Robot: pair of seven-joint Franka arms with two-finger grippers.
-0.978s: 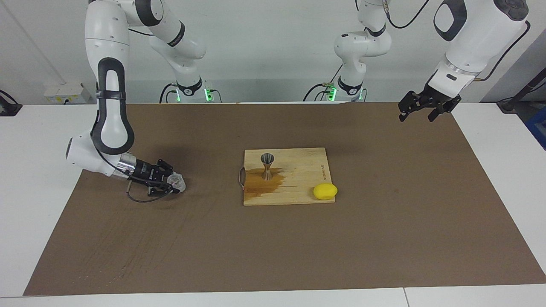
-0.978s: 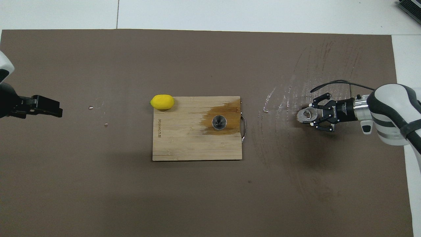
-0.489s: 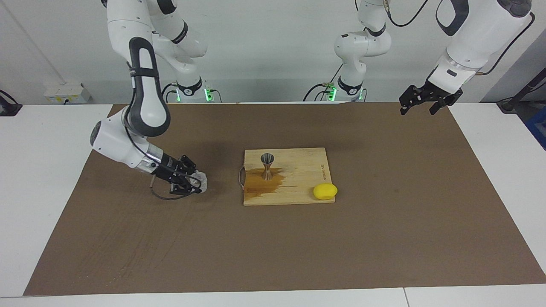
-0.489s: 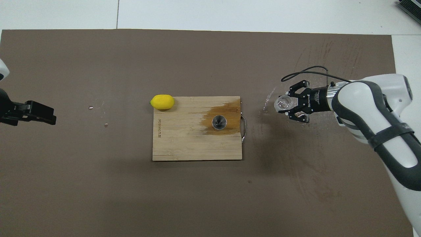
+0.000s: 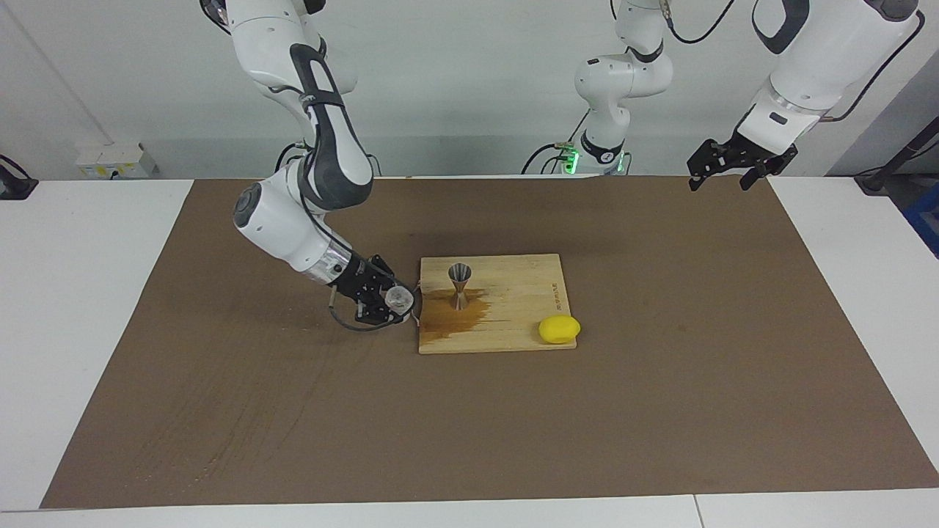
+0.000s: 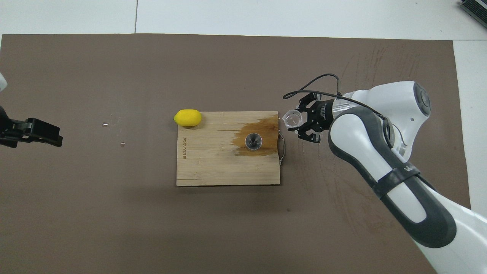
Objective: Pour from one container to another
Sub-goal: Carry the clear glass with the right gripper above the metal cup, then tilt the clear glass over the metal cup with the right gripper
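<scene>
Carrying the clear cup (image 5: 399, 296) clamped in its fingers, the right pincer (image 5: 389, 299) had swung to the board's (image 5: 513, 323) edge, near the upright jigger (image 5: 459, 284); the left pincer (image 5: 726, 167), open and empty, waited over the surface's (image 5: 660, 411) side

Both arms are sporting glossy white shells with dark grey bands looping round the joints. Green lights are glowing at both bases. The right gripper (image 5: 387, 302) and left gripper (image 5: 728, 170) are looking all black, thin black cables trailing off them.
</scene>
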